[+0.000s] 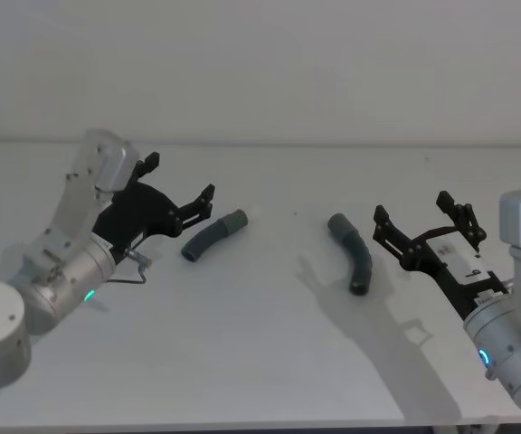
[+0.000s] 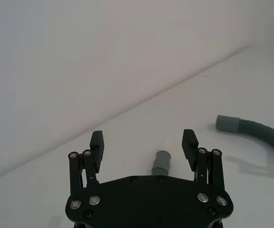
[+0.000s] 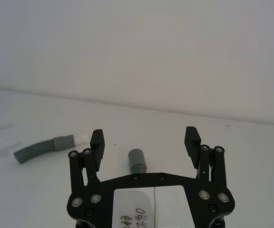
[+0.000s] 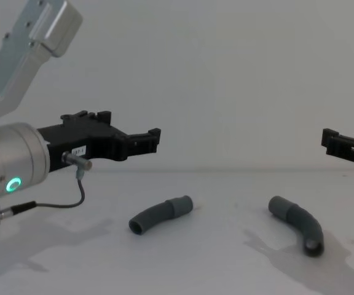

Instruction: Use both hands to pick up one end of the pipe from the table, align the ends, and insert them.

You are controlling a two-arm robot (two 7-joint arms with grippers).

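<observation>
1. White and matte, the worktop runs back to a plain pale wall. Both pipe pieces lie flat on it, well apart, and neither is held.
2. The left pipe piece lies left of centre and is gently bent. Its smooth cuff points toward the middle of the worktop, and its open ribbed end is nearer the robot.
3. The right pipe piece lies right of centre with a sharper bend. One end points rearward and its dark mouth faces the robot.
4. In the right wrist view a pale tip seems to reach past the left piece's cuff, but it is hard to make out against the white surface.
5. The left gripper hangs above the worktop just beside the left piece. It is roughly level, with its fingers spread wide and nothing between them.
6. The right gripper hangs just to the right of the right piece, aimed toward it, also spread wide and empty.
7. In each wrist view the gripper's black body covers most of the piece below it, leaving a grey end between the fingers.
8. The left arm bends in from the left. A green ring glows on its wrist and a thin cable loops underneath.
9. The right arm enters at the lower right corner and is cut off by the edge. In the chest view the right gripper is also cut by the right edge.
</observation>
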